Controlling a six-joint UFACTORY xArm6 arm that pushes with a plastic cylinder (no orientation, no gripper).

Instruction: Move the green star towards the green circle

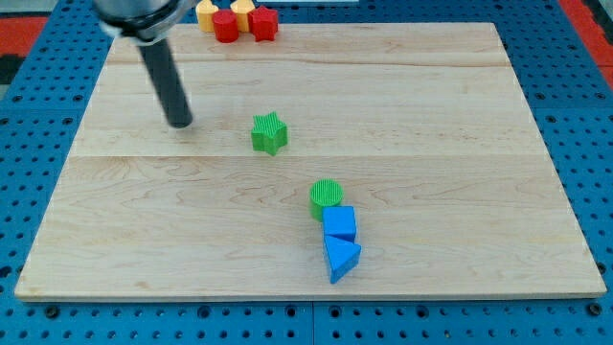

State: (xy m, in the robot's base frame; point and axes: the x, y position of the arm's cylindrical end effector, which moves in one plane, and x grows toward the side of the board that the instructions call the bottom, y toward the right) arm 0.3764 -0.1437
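The green star (270,132) lies on the wooden board a little above and left of the middle. The green circle (327,197) stands below and to the right of it, a short gap apart. My tip (179,123) rests on the board to the left of the green star, at about the same height in the view, well apart from it. The rod rises from the tip toward the view's top left.
A blue cube (339,224) touches the green circle's lower side, and a blue triangle (341,259) sits just below the cube. At the view's top edge stand a yellow block (206,13), a red cylinder (226,26), a yellow block (242,11) and a red block (263,23). The wooden board (460,144) is ringed by a blue perforated table.
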